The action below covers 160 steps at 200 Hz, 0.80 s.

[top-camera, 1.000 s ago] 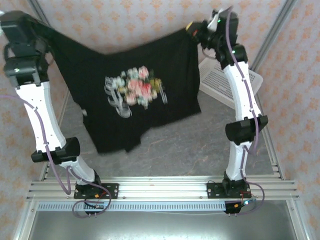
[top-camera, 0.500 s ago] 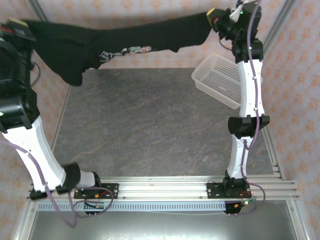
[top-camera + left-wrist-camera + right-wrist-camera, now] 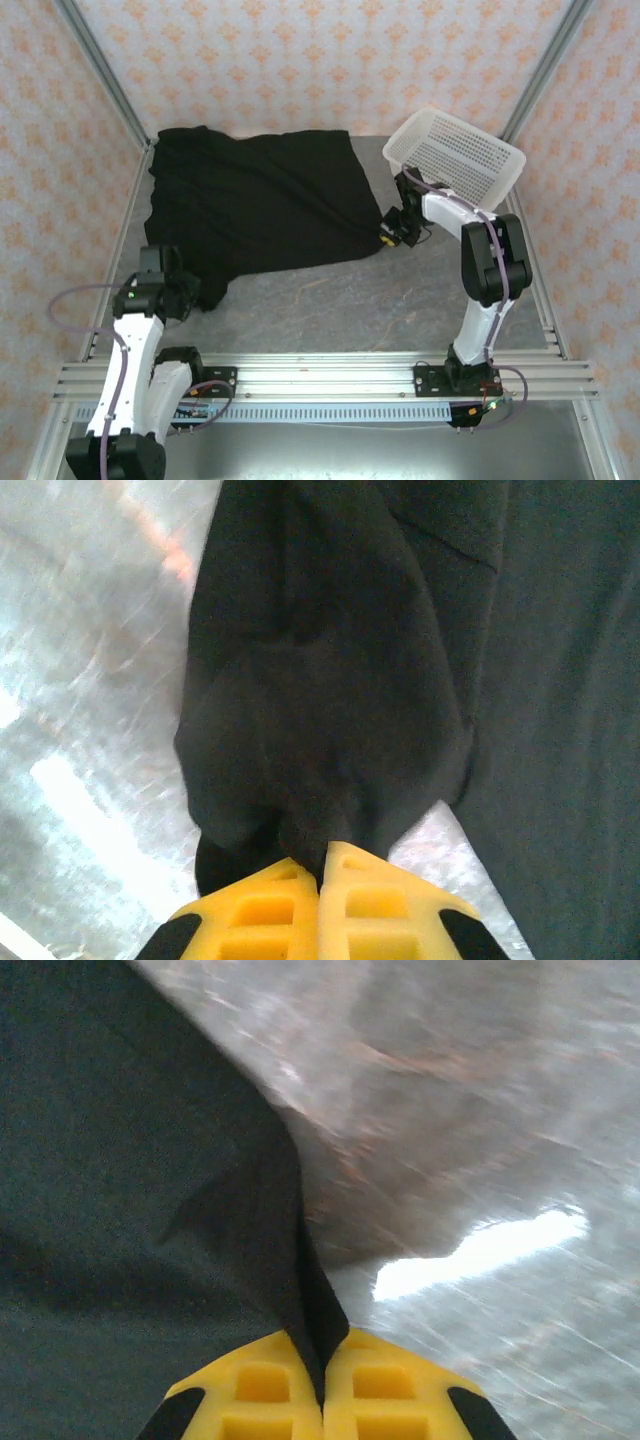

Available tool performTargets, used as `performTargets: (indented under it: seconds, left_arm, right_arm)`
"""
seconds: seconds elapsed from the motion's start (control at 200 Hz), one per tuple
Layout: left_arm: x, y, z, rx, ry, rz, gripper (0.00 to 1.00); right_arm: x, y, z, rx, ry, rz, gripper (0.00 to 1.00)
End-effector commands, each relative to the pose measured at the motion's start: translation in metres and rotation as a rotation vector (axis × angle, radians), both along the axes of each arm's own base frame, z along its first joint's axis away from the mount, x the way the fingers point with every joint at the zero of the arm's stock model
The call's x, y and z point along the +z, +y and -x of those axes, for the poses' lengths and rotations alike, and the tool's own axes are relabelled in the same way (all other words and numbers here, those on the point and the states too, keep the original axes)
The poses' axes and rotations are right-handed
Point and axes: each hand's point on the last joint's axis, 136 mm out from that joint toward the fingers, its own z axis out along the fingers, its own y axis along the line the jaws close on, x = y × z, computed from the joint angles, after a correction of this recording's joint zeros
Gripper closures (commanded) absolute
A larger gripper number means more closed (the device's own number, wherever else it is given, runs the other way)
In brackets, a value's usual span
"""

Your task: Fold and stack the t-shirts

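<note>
Left gripper [image 3: 320,858] and right gripper [image 3: 323,1348] tight on near corners of t-shirt [image 3: 260,205].

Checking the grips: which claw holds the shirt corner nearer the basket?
The right claw, beside the white basket; the left claw pinches the shirt far from it.

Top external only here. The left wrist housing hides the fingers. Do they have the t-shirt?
Observer: Yes. In the left wrist view the left fingers are shut on a thick, bunched wad of the t-shirt.
Operator: And the right side?
Observer: In the right wrist view the right fingers are shut on just a thin edge of the cloth, which runs down into the seam between them.
</note>
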Motion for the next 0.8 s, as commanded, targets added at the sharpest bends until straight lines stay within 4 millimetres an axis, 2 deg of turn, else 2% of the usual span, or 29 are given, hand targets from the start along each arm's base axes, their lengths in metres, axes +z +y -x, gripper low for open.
performTargets:
  seconds: [0.0, 0.105, 0.21, 0.355, 0.455, 0.575, 0.731, 0.796]
  left_arm:
    - [-0.015, -0.009, 0.024, 0.075, 0.051, 0.068, 1.0]
    - [-0.019, -0.009, 0.039, 0.088, 0.086, 0.068, 1.0]
    - [-0.016, -0.008, 0.043, 0.105, 0.096, 0.067, 1.0]
    - [-0.008, -0.002, 0.042, 0.145, 0.099, 0.046, 1.0]
    - [-0.003, 0.004, 0.041, 0.163, 0.112, 0.014, 1.0]
    - [0.003, 0.012, 0.039, 0.179, 0.123, -0.026, 1.0]
    - [0.022, 0.031, 0.051, 0.24, 0.136, -0.132, 1.0]
    - [0.032, 0.04, 0.062, 0.28, 0.142, -0.182, 1.0]
  right_arm:
    - [0.008, -0.026, 0.023, -0.015, -0.012, 0.112, 1.0]
    - [0.002, -0.041, 0.062, -0.046, 0.048, 0.156, 1.0]
    - [0.001, -0.05, 0.095, -0.069, 0.085, 0.165, 1.0]
    - [0.002, -0.043, 0.136, -0.075, 0.143, 0.109, 1.0]
    - [0.001, -0.033, 0.15, -0.05, 0.161, 0.09, 1.0]
    - [-0.009, -0.022, 0.148, -0.021, 0.174, 0.07, 1.0]
    - [-0.015, -0.006, 0.118, 0.039, 0.149, 0.044, 1.0]
    - [-0.014, -0.002, 0.104, 0.057, 0.141, 0.05, 1.0]
